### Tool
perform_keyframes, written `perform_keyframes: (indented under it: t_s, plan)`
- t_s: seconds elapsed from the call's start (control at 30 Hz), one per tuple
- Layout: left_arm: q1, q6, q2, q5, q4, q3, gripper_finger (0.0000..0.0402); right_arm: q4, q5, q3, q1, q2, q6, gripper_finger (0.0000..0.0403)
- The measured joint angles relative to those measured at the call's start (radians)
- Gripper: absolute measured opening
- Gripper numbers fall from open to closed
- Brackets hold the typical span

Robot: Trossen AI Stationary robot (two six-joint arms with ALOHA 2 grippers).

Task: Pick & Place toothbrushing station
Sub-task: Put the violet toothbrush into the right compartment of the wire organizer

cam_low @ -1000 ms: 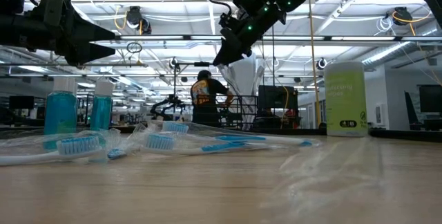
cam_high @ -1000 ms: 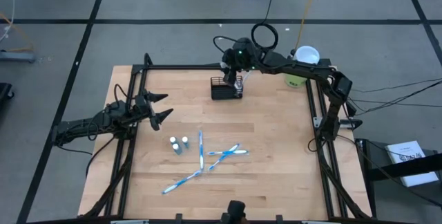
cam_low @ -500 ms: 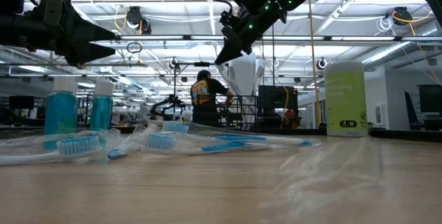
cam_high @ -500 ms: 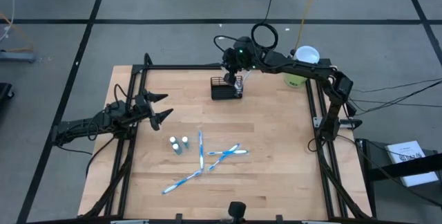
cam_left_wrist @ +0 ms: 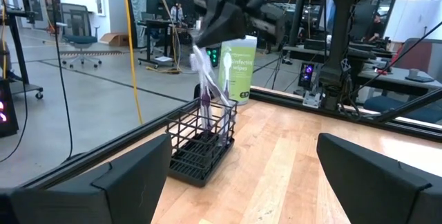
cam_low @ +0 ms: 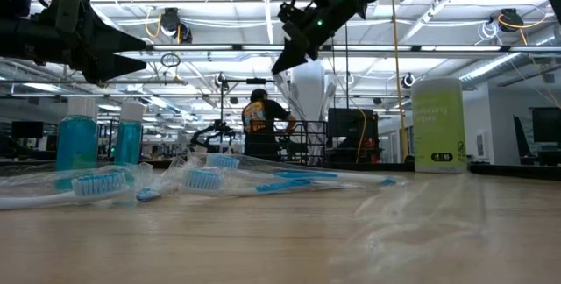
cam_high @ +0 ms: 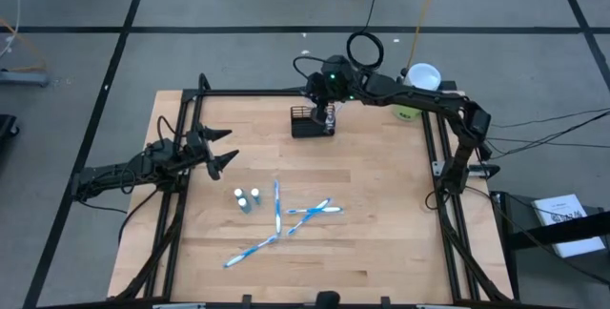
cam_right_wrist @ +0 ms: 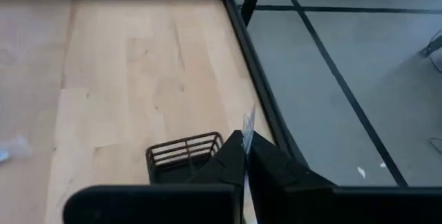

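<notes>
The black wire-mesh basket [cam_high: 313,121] stands on the table near its far edge; it also shows in the left wrist view [cam_left_wrist: 202,149] and the right wrist view [cam_right_wrist: 184,156]. My right gripper [cam_high: 327,111] hangs right above the basket, shut on a toothbrush in a clear wrapper [cam_left_wrist: 204,86]. The toothbrush stands in the basket. My left gripper [cam_high: 229,150] is open and empty, raised over the table's left side and pointing toward the basket. My right gripper pinches the top end of the wrapped toothbrush [cam_right_wrist: 247,124] between its two fingers, coming from above and pointing down. The toothbrush hangs nearly upright below the fingers, with its lower end [cam_left_wrist: 206,135] inside the basket.
Several wrapped blue-and-white toothbrushes [cam_high: 278,207] and three small blue bottles [cam_high: 246,199] lie near the table's middle. A tall pale-green cylinder with a white lid [cam_high: 417,88] stands at the far right corner. A black frame rail [cam_high: 248,92] runs along the table's edges.
My right gripper has risen a little above the basket and has shut on the wrapped toothbrush.
</notes>
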Motion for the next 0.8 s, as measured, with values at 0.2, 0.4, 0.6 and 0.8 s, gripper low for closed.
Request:
perform_keyframes:
  t_s: [0.2, 0.4, 0.6, 0.8]
  plan:
    - [0.000, 0.000, 0.000, 0.000, 0.000, 0.000, 0.0367, -0.048, 0.061, 0.000, 0.012, -0.037, -0.006, 0.0000]
    - [0.000, 0.000, 0.000, 0.000, 0.000, 0.000, 0.0367, -0.116, 0.106, 0.002, 0.024, -0.076, -0.001, 0.0000]
    - [0.000, 0.000, 0.000, 0.000, 0.000, 0.000, 0.0367, -0.188, 0.141, 0.003, 0.045, -0.114, 0.011, 0.0000]
    - [0.000, 0.000, 0.000, 0.000, 0.000, 0.000, 0.0367, -0.235, 0.162, -0.012, 0.078, -0.157, 0.020, 0.0000]
